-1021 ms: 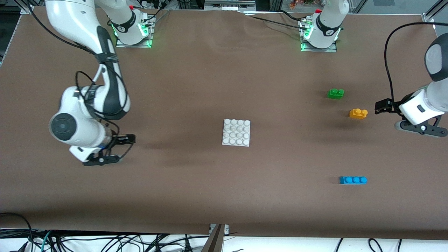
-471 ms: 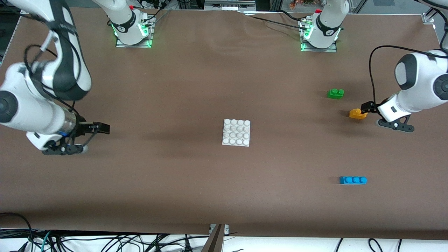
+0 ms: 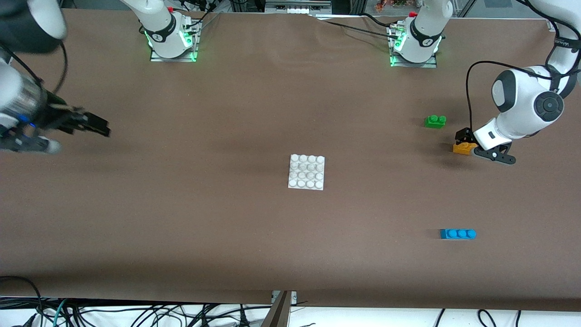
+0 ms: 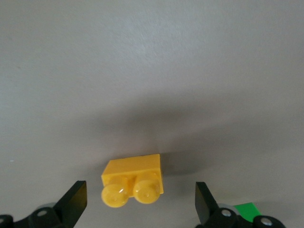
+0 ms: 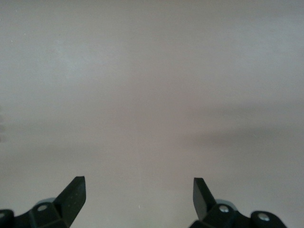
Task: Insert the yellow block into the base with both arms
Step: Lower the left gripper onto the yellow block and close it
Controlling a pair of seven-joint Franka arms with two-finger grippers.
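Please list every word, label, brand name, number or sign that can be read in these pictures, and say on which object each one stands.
Small dark lettering on the white link of the left arm: too small to read.
Round dark marks on the two arm bases: too small to read.
The yellow block, the base, the green brick and the blue brick: no text.
Both wrist views: no text.

A robotics lab: two white arms are bolted on metal base plates (image 3: 172, 56) lit green at the far edge of a wide brown-covered surface (image 3: 227, 227), aluminium framing (image 3: 290, 5) stands past it, and loose black cables (image 3: 136, 313) tangle on the floor at its near edge.
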